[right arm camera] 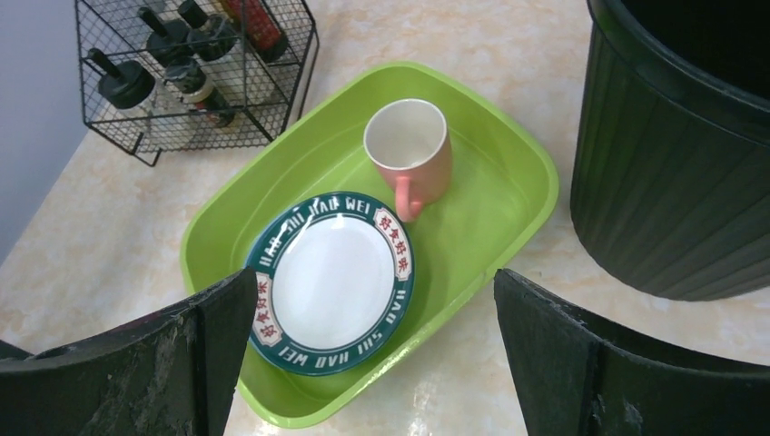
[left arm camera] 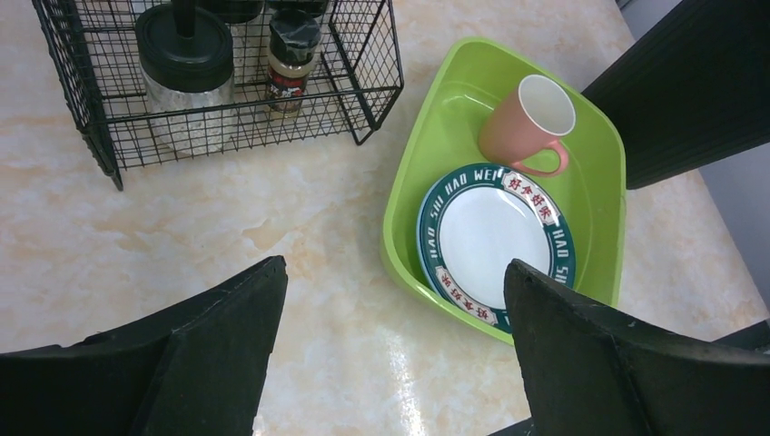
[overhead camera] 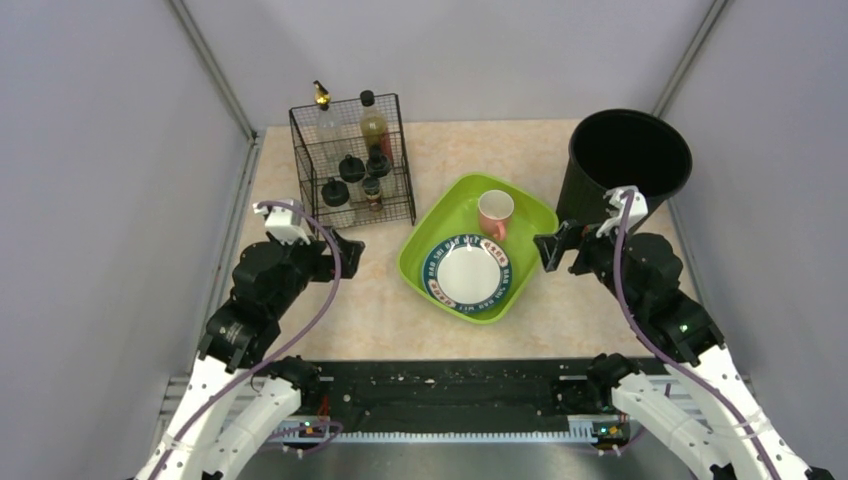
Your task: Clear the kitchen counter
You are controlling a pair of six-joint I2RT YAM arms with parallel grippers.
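The kitchen counter [overhead camera: 370, 310] is a beige marbled worktop. On it sits a lime-green tub [overhead camera: 410, 262] holding a white plate with a teal rim [overhead camera: 468, 272] and an upright pink mug [overhead camera: 495, 213]. My left gripper [overhead camera: 350, 245] hovers left of the tub, open and empty. In the left wrist view its fingers spread wide over bare counter [left arm camera: 227, 209], the tub's rim [left arm camera: 392, 218] just ahead. My right gripper [overhead camera: 548, 250] hangs at the tub's right edge, also open and empty. The right wrist view shows the plate [right arm camera: 331, 282] and mug [right arm camera: 413, 150] below it.
A black wire rack [overhead camera: 350, 165] with several bottles and jars stands at the back left. A tall black ribbed bin [overhead camera: 625, 165] stands at the back right, close behind the right gripper. A black rail strip [overhead camera: 450, 385] runs along the near edge.
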